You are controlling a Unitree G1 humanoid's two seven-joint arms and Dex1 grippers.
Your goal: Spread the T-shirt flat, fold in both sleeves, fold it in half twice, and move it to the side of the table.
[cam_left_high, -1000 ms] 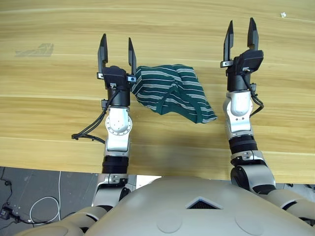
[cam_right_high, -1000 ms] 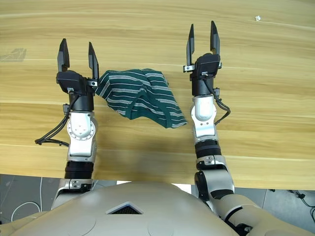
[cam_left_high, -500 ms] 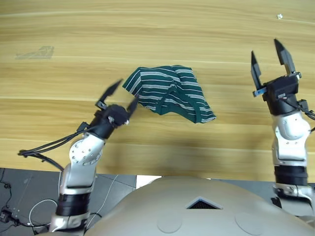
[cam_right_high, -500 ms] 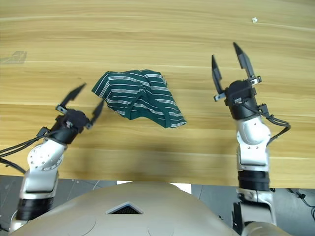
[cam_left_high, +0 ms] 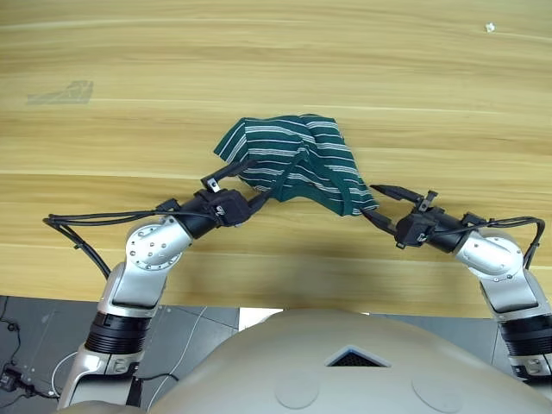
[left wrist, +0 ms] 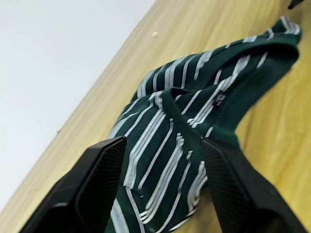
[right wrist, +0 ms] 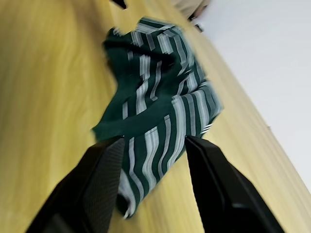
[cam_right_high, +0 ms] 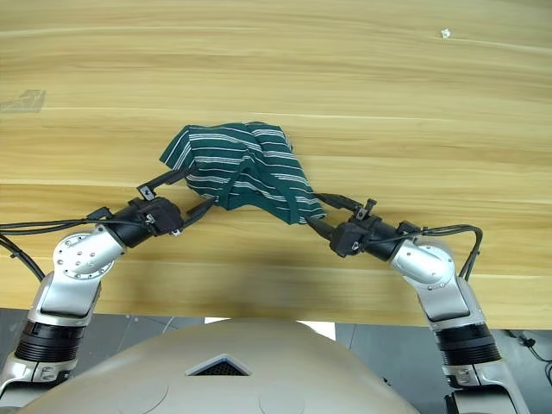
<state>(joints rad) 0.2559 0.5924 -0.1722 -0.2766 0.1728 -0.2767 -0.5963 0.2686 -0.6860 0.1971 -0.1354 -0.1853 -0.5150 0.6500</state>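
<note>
T-shirt [cam_left_high: 297, 168] lying crumpled mid-table [cam_left_high: 259, 52]. Left pincer [cam_left_high: 263, 174] half open, straddling shirt's left edge. Right pincer [cam_left_high: 369, 198] likewise half open, lying low at shirt's near right corner, fingers flanking hem.

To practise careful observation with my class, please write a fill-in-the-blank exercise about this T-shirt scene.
The T-shirt is green with white ___.
It lies crumpled on a ___ table.
The left gripper and the right gripper are both ___.
Missing words: stripes; wooden; open.
</note>
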